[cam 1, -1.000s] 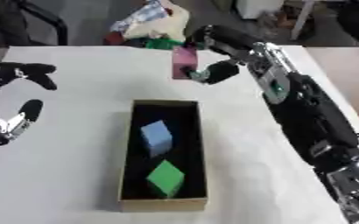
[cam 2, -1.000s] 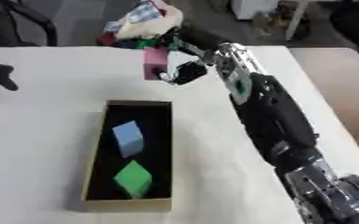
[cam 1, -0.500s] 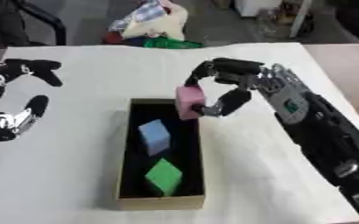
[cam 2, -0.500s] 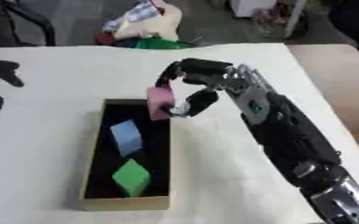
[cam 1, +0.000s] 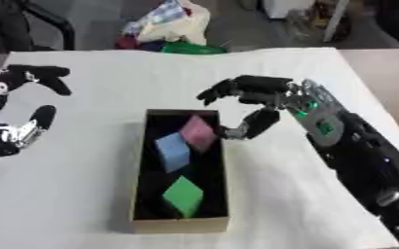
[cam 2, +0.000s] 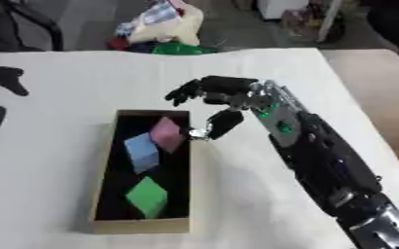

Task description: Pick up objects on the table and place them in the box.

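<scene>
Pink block (cam 1: 199, 132), blue block (cam 1: 174, 151), green block (cam 1: 184, 195) lay in box (cam 1: 179, 224), centre frame — no loose objects visible on table (cam 1: 100, 82). Right hand (cam 1: 267, 99) spread, empty; left hand (cam 1: 24, 131) relaxed, left edge.

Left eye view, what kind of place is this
Probably a robot lab or workroom: a white-covered table holds a cardboard box of coloured blocks, with bags heaped on the floor behind it.

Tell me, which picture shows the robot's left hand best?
The left eye view: the left hand shows there with fingers spread near the left edge. The right eye view catches only its dark fingertips at the picture's edge.
</scene>
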You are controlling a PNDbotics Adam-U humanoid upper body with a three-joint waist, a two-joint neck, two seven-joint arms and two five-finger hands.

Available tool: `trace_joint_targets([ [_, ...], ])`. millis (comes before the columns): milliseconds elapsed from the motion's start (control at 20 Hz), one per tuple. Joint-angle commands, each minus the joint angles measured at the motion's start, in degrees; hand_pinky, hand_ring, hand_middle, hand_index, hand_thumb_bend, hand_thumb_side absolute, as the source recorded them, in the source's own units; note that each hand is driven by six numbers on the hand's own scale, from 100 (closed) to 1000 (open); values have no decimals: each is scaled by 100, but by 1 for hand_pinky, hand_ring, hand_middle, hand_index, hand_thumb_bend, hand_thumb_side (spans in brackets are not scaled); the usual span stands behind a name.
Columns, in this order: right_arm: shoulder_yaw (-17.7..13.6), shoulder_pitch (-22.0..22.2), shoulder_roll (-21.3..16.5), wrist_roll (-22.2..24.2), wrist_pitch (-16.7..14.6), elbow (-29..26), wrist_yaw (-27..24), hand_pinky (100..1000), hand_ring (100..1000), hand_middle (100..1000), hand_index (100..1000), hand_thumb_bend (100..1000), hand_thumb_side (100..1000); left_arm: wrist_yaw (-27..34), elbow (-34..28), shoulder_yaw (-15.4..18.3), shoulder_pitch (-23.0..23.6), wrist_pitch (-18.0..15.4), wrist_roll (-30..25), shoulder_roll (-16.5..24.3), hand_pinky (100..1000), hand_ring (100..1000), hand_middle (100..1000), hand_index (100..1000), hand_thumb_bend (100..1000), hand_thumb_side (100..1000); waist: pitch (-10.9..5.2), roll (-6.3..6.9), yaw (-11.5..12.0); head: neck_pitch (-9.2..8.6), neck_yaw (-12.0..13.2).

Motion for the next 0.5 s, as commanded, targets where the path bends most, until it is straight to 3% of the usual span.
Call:
trace_joint_targets([
  [50, -47, -101, -73, -34, -61, -169, 79, 819, 837, 811, 982, 287, 636, 13, -104, 82, -44, 1, 6, 162, 856, 704, 649, 932, 100, 687, -105, 21, -12, 18, 8],
  [500, -403, -62, -144, -588, 96, -518, 220, 815, 832, 802, 979, 243, 599, 40, -139, 96, 3, 9, 19, 162, 856, 704, 649, 932, 100, 691, -107, 18, -66, 43, 89],
])
